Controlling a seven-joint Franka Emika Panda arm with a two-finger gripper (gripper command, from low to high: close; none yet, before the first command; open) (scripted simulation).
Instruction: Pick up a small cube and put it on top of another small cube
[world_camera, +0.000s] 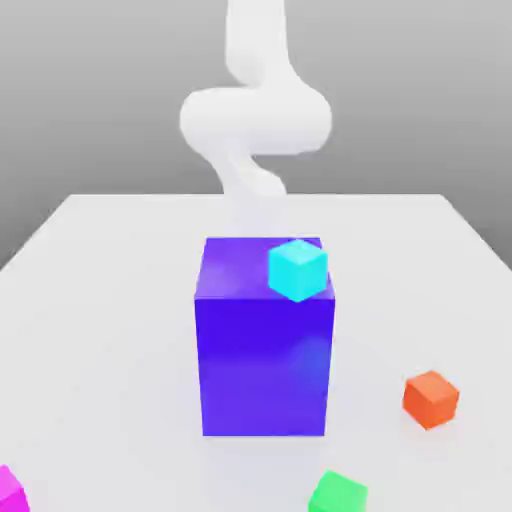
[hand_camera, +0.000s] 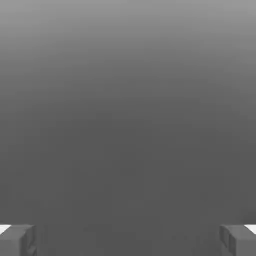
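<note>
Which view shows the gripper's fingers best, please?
The hand view: both fingers stand wide apart at its edges, open with nothing between them. In the exterior view, the arm rises behind the blue block.

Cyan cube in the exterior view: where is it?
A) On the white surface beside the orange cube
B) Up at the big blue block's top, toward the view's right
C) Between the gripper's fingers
B: the cyan cube shows against the top right corner of the blue block.

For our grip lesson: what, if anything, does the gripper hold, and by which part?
Nothing is held: the two-finger gripper stands open, with no cube between its fingers.
</note>
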